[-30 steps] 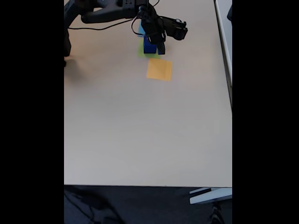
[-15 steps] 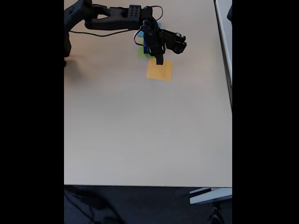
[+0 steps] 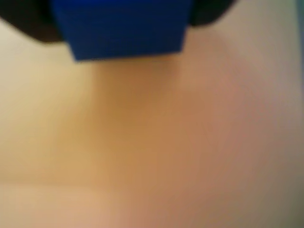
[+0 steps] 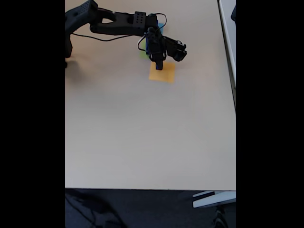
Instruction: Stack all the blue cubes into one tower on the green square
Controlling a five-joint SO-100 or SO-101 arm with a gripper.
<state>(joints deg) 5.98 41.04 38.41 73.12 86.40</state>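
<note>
Holding a dark blue solid cube [image 3: 124, 27] between closed jaws, the black gripper [image 4: 158, 64] hangs over the flat orange paper square [image 4: 163, 73]; stacking on the yellow-green paper square [image 4: 142, 53] seems unfinished.

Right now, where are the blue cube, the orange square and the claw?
blue cube [image 3: 126, 28]: wrist view, its front face.
orange square [image 4: 164, 74]: fixed view, its bare middle.
claw [image 4: 159, 65]: fixed view, between its fingertips.
</note>
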